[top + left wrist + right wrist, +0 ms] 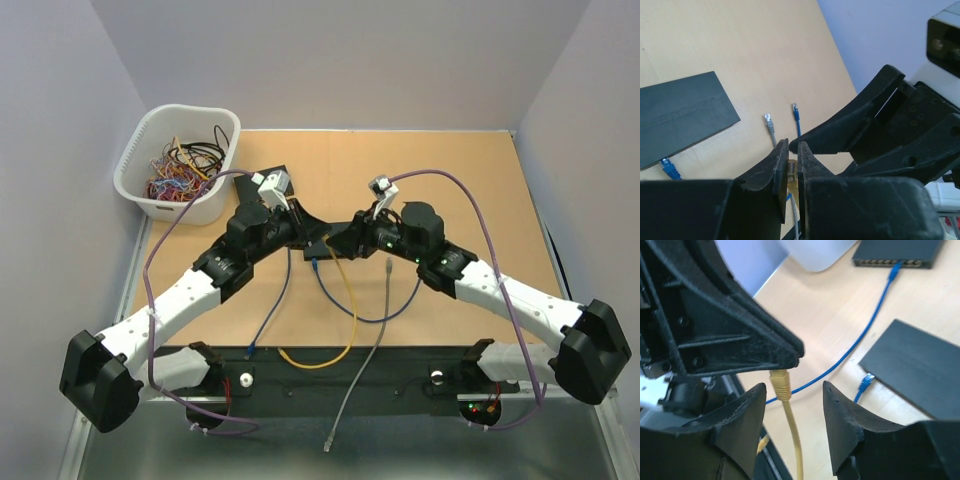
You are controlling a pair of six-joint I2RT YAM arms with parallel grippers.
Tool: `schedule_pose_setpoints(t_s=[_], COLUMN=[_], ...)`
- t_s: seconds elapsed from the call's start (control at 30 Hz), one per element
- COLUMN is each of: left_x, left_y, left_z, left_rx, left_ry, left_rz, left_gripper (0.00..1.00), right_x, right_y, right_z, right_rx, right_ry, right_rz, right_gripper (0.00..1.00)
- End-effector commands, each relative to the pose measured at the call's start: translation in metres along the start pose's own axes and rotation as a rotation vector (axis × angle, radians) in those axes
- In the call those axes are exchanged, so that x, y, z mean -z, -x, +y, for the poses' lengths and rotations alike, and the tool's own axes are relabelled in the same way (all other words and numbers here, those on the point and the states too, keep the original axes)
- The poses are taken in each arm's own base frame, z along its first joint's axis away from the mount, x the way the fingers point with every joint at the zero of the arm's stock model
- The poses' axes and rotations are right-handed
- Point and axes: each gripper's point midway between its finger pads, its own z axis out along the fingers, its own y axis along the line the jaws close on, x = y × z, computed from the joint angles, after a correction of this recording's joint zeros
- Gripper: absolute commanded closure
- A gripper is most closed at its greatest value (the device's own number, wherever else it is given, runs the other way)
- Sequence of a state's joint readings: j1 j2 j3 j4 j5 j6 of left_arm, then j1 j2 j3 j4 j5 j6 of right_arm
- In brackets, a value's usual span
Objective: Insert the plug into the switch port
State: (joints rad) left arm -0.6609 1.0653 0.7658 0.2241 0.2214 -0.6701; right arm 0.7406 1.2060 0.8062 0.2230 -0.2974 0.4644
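The left pincer [793, 146] is pressed together on the yellow plug [780, 385], pinching it at the fingertips. The plug points nose-up with its yellow cable [792, 435] trailing down from it. It sits near the black switch [682, 117] but apart from it, lifted off the table [740, 45] and not in any port.

The right pincer [794, 387] is spread wide, one finger on either side of the yellow plug, and neither finger touches it. Both pincers meet just beside the switch, tip to tip.

The switch lies flat on the table with a blue plug [670, 170] at its near edge. Whether that plug is fully seated cannot be told. Two loose plugs lie beside the switch on the bare wood, one grey [770, 122] and one blue [796, 111]. A white basket [185, 208] of tangled cables stands at the table's far left corner.
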Motion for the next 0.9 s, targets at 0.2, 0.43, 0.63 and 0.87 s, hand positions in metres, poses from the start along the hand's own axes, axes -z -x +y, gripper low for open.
schedule_pose_setpoints(t_s=[0.2, 0.43, 0.63, 0.87], left_x=[-0.004, -0.011, -0.014, -0.014], left_y=[0.012, 0.009, 0.007, 0.008], left_z=[0.003, 0.008, 0.009, 0.006], left_rx=[-0.021, -0.03, -0.031, -0.032], left_ry=[0.085, 0.115, 0.123, 0.115], left_rz=[0.006, 0.033, 0.037, 0.036], left_gripper=[1.0, 1.0, 1.0, 1.0], right_x=[0.007, 0.004, -0.004, -0.013], right_y=[0.033, 0.02, 0.009, 0.004], right_z=[-0.003, 0.003, 0.006, 0.004], right_rx=[0.113, 0.137, 0.141, 0.149], right_ry=[-0.096, -0.097, -0.101, -0.122], right_rz=[-0.058, -0.034, -0.008, 0.005], right_gripper=[0.57, 0.6, 0.6, 0.61])
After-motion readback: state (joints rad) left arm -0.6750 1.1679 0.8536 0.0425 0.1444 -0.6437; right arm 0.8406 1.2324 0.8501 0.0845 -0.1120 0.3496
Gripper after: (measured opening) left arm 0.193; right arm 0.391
